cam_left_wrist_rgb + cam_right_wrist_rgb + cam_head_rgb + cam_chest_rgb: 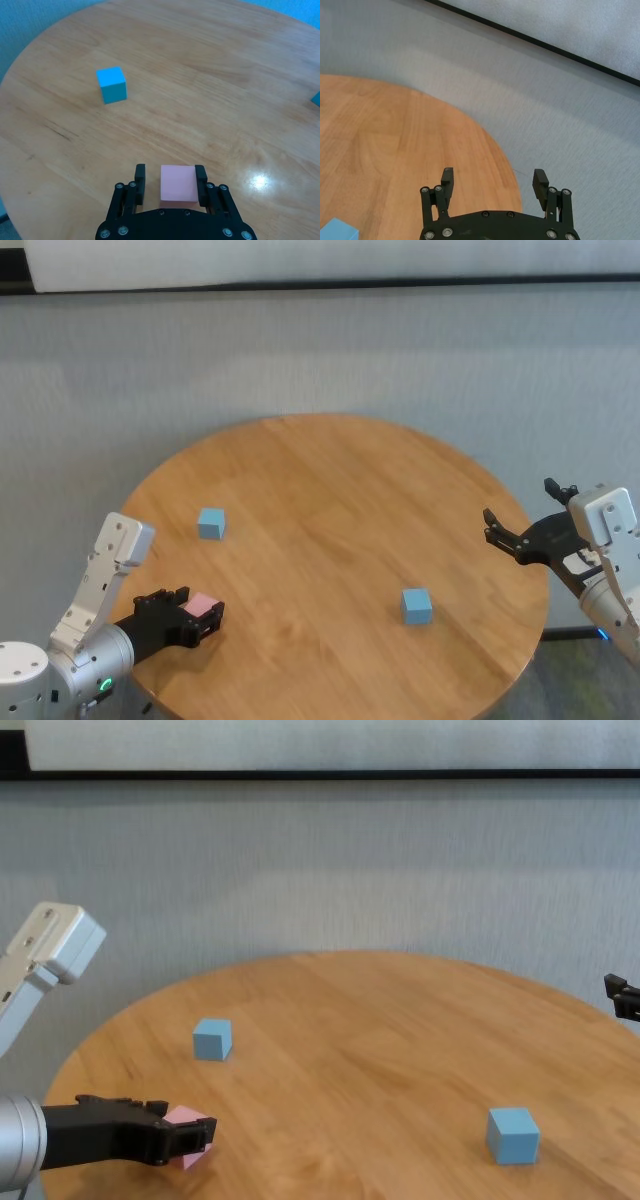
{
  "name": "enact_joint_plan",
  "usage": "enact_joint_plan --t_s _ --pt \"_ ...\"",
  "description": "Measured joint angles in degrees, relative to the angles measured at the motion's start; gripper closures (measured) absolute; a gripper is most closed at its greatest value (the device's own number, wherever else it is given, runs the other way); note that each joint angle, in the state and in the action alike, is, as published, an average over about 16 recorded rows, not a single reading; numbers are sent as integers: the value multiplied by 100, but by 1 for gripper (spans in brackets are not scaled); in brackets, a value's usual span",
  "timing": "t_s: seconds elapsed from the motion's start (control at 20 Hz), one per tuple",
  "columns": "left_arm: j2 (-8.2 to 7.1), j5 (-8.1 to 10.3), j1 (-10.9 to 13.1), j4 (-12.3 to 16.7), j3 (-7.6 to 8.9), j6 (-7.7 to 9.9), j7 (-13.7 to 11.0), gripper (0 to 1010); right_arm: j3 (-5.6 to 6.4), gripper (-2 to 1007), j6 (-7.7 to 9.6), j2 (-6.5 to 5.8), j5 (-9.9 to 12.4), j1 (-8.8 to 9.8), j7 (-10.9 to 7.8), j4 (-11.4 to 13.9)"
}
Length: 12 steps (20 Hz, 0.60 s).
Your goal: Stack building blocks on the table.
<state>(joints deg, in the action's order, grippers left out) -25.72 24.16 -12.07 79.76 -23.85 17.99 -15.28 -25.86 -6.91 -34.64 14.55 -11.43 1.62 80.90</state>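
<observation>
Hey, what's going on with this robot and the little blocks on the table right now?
The robot's left hand is down on the round wooden table, its fingers on either side of the pink block near the table's near-left edge. Two blue blocks sit apart on the table, one to the left and one to the right. The right hand hovers open off the table's right edge. Nothing is stacked yet.

The table (360,1020) carries three cubes. The left gripper (190,1140) lies low at 7 o'clock, its fingers (200,1128) around the pink cube (185,1148). One blue cube (212,1039) sits at 10 o'clock, another (513,1135) at 4 o'clock. The right gripper's tip (622,997) shows at 3 o'clock.
</observation>
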Motion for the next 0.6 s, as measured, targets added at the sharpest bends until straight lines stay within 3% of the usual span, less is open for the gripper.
enact_joint_plan --t_s 0.3,0.6 --pt "-4 4 2 4 -2 -3 1 501 0 5 0 0 0 0 0 0" --pt "-17 -25 17 27 -1 -62 -45 585 0 5 0 0 0 0 0 0"
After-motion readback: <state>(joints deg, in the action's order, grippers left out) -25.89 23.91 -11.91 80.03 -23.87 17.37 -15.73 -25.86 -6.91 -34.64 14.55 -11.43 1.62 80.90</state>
